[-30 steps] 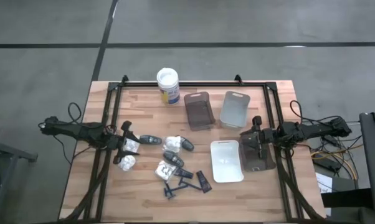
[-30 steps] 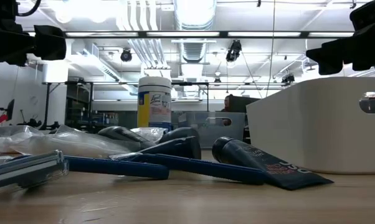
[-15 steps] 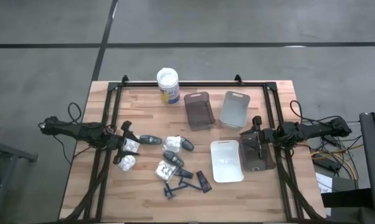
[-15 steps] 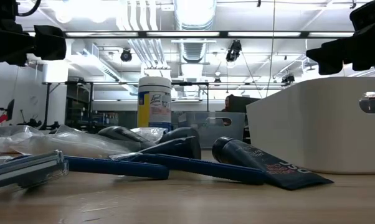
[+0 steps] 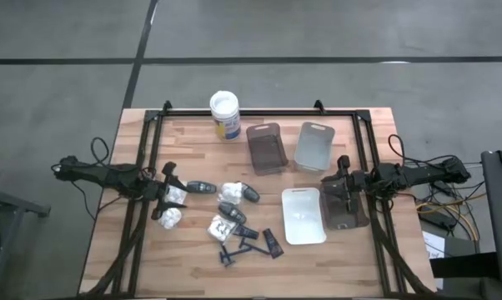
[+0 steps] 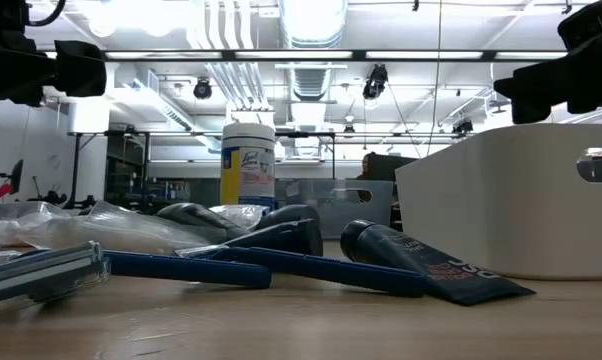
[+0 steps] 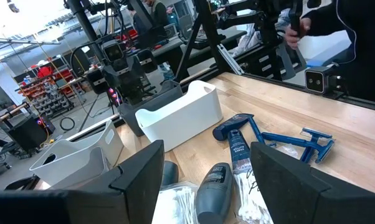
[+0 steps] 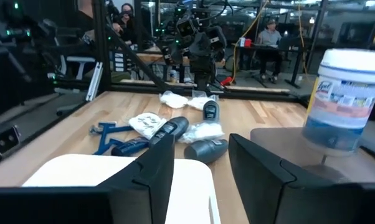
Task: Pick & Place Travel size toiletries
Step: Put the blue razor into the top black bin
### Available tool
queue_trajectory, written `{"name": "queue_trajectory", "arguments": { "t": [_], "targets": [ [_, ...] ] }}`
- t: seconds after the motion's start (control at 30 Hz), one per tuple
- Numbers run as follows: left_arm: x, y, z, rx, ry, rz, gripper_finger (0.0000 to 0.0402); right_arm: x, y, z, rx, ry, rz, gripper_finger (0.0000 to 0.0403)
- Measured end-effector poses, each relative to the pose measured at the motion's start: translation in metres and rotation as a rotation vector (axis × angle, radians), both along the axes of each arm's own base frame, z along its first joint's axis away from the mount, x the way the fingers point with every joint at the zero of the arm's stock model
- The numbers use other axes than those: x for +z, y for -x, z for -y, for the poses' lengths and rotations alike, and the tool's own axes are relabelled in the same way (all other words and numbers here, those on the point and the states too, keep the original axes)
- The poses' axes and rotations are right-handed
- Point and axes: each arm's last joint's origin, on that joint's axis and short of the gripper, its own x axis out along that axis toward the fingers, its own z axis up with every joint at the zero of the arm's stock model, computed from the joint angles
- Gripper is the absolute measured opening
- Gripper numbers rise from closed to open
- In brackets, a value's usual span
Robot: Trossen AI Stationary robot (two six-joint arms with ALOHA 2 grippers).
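Nearby, tub (image 5: 224, 114) stands behind toiletries (image 5: 234, 218); trays (image 5: 303, 215) sit rightward.

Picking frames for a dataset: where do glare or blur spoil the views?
Low view: ceiling lights blow out, nearest razor is blurred. Left wrist view: bright window glare in one corner, bottle soft. Right wrist view: tub slightly soft. High view: even, no glare.

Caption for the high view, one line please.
Toiletries lie loose mid-table beside four trays, left gripper open by white packets, right gripper over a grey tray.
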Motion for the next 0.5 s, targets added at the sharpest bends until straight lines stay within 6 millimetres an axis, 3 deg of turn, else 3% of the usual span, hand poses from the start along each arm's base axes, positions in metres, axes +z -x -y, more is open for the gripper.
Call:
{"name": "queue_trajectory", "arguments": {
  "t": [0.5],
  "targets": [
    [0.0, 0.0, 0.0, 0.0, 0.0, 0.0, 0.0243, 0.0022, 0.0, 0.0, 0.0, -0.12, 0.013, 0.0103]
  ]
}}
